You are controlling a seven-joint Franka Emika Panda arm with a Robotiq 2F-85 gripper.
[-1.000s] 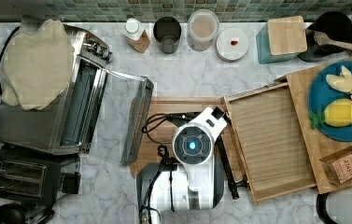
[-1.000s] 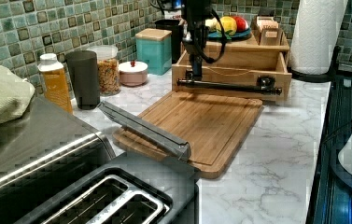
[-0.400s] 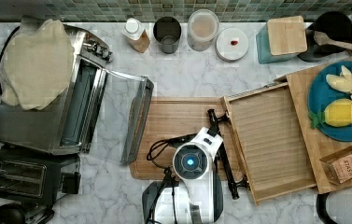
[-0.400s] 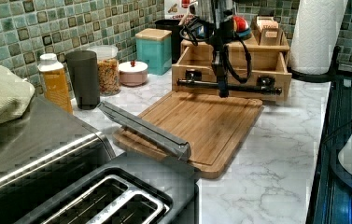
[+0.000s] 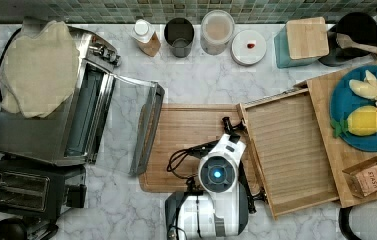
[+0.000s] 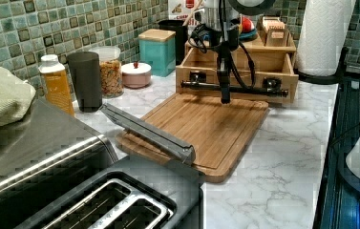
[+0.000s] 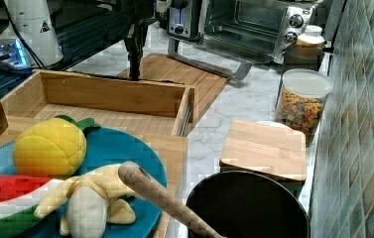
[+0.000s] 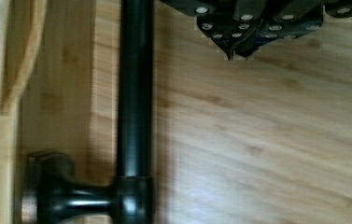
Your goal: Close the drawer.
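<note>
The drawer stands pulled out, a light-wood tray with a ribbed bottom, overhanging the brown cutting board. Its dark handle runs along the front edge. My gripper hangs upright just in front of that bar, fingertips low over the board and near the bar's middle. In the wrist view the handle lies beside my gripper, apart from it. The fingers are shut with nothing between them. From the right view my gripper shows behind the drawer's front wall.
A toaster oven with its door folded open borders the board on the top view's left. Jars and a teal box line the backsplash. A plate of toy fruit sits above the drawer. A paper towel roll stands beside it.
My arm has travelled along the handle toward the top view's bottom and sunk lower in front of the bar. The drawer has not moved.
</note>
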